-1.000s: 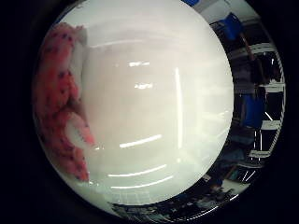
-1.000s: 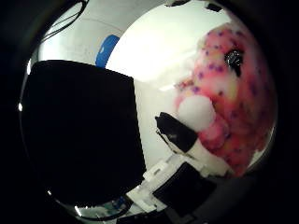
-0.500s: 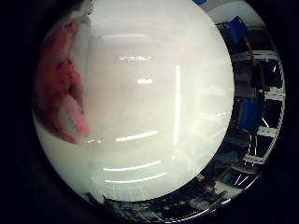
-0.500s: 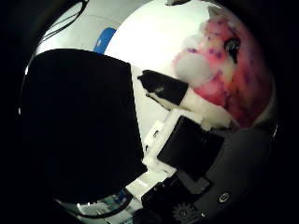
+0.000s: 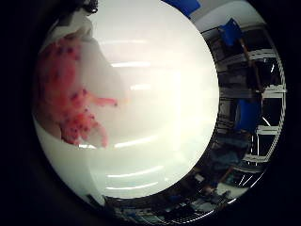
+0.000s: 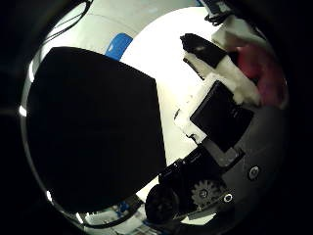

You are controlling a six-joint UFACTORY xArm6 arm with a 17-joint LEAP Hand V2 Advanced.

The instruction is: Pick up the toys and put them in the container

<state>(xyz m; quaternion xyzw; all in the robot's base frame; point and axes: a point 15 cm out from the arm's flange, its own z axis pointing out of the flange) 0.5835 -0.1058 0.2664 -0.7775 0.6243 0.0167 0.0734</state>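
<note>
Close against the palm, the pink soft plush toy with dark spots [image 5: 70,101] is clamped by the white and black hand [image 6: 220,112] above the white glossy worktop [image 5: 155,141], so the fingers should keep firm until the hand is over the container.

The hand [image 6: 220,117] has its white and black fingers [image 6: 205,49] curled in close across the palm

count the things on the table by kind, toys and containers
Pink spotted plush toy: 1, beside the robot hand, whose fingers curl against it
Black container: 1, on the white table
Total: 2
</note>
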